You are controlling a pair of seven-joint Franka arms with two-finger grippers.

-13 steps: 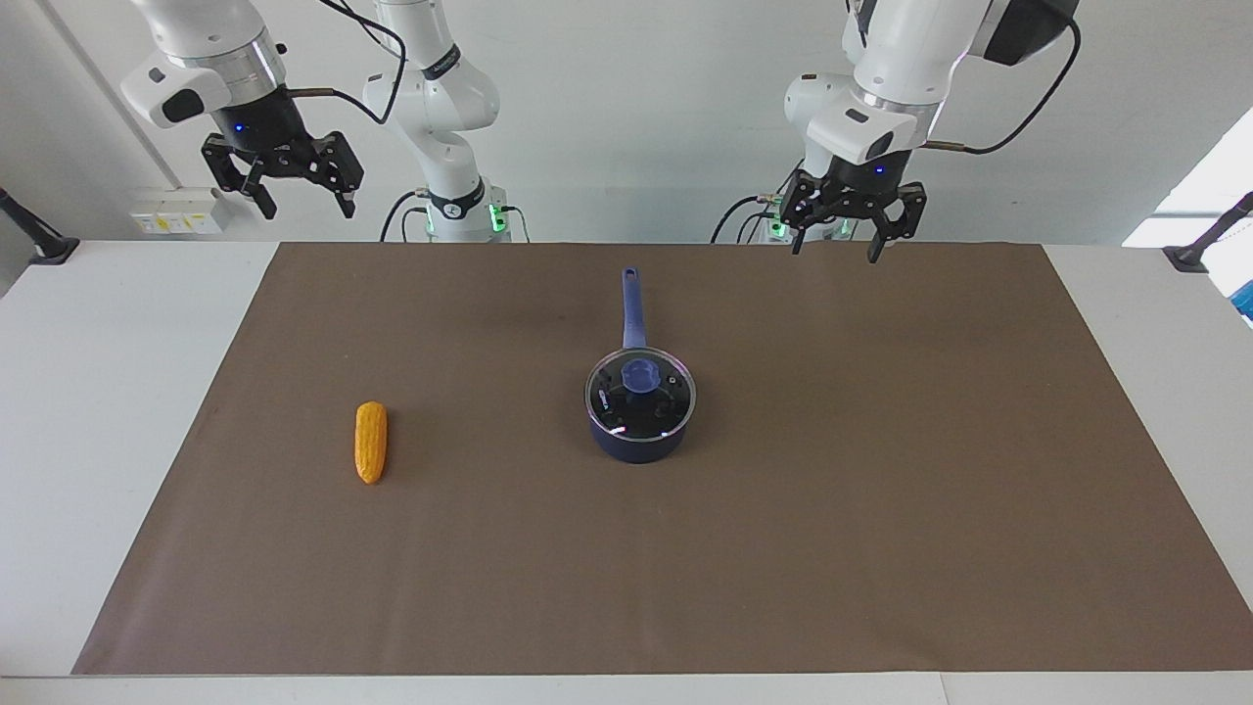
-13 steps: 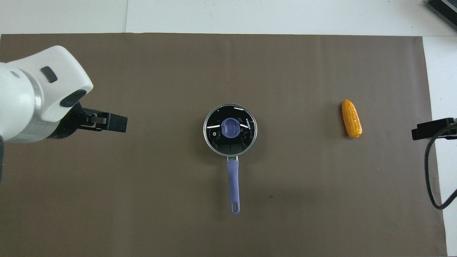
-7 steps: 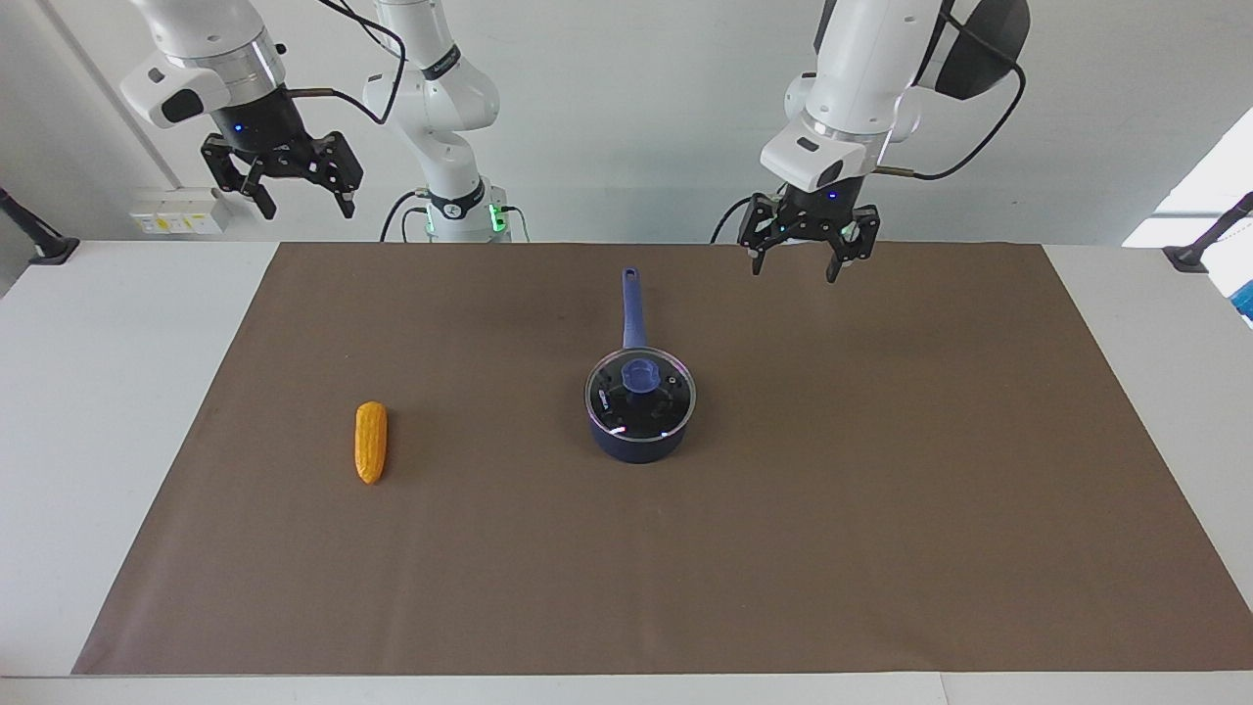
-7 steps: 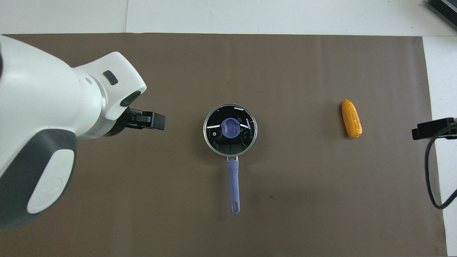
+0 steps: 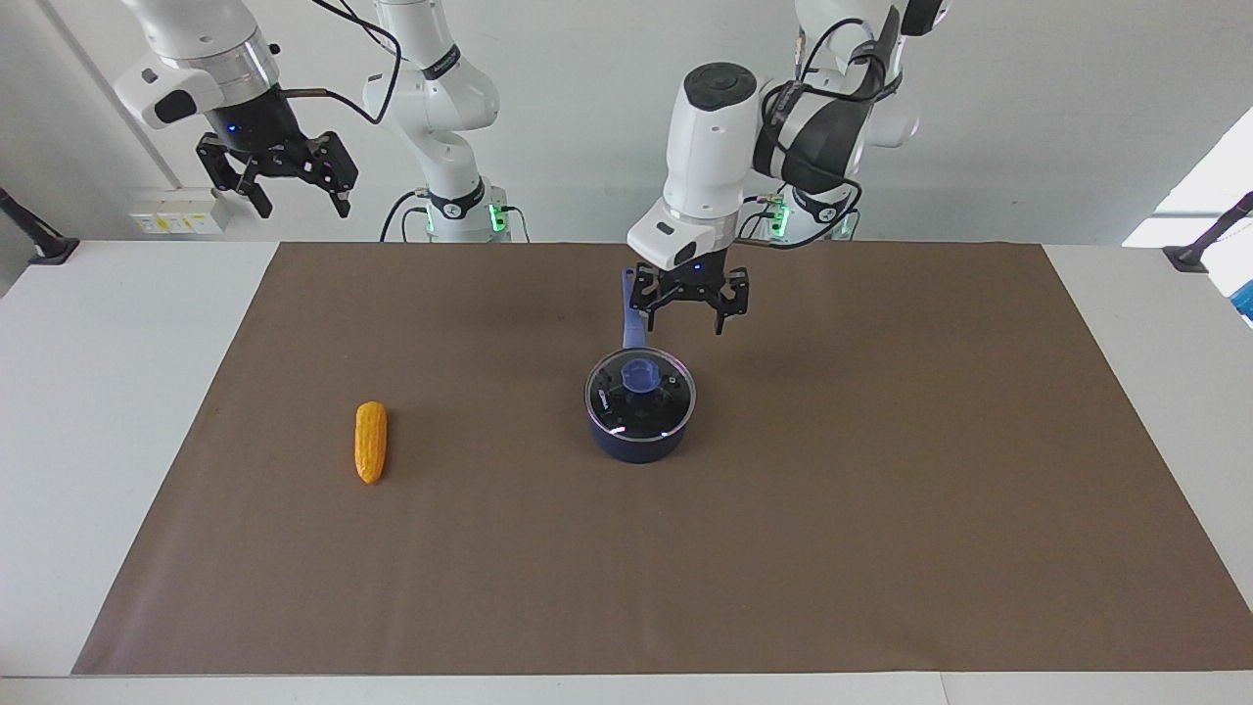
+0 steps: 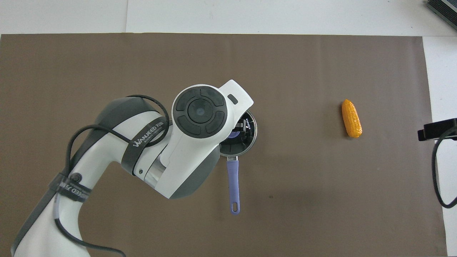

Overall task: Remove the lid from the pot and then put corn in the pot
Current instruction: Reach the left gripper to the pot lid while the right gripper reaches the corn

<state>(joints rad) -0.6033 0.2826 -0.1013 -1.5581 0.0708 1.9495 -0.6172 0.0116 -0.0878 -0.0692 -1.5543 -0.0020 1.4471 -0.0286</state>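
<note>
The pot point(image 5: 638, 439), dark blue, stands mid-table with its long handle point(image 5: 632, 305) pointing toward the robots. The clear glass lid point(image 5: 661, 403) rests on it, blue knob point(image 5: 641, 373) upward. My left gripper point(image 5: 685, 319) hangs open over the lid, a short way above the knob and not touching it. In the overhead view the left arm hides most of the lid point(image 6: 251, 130); the handle point(image 6: 232, 182) shows. The corn point(image 5: 371, 443) point(image 6: 351, 118) lies on the mat toward the right arm's end. My right gripper point(image 5: 303, 204) waits open, raised at that end.
A brown mat point(image 5: 881, 490) covers most of the white table point(image 5: 108, 392). A black clamp post point(image 5: 1199, 250) stands at the table corner at the left arm's end, and another point(image 5: 34, 240) at the right arm's end.
The left arm has swung from its own end of the table to the middle and come down over the pot's lid. The right gripper has barely shifted. Pot, lid and corn have not moved.
</note>
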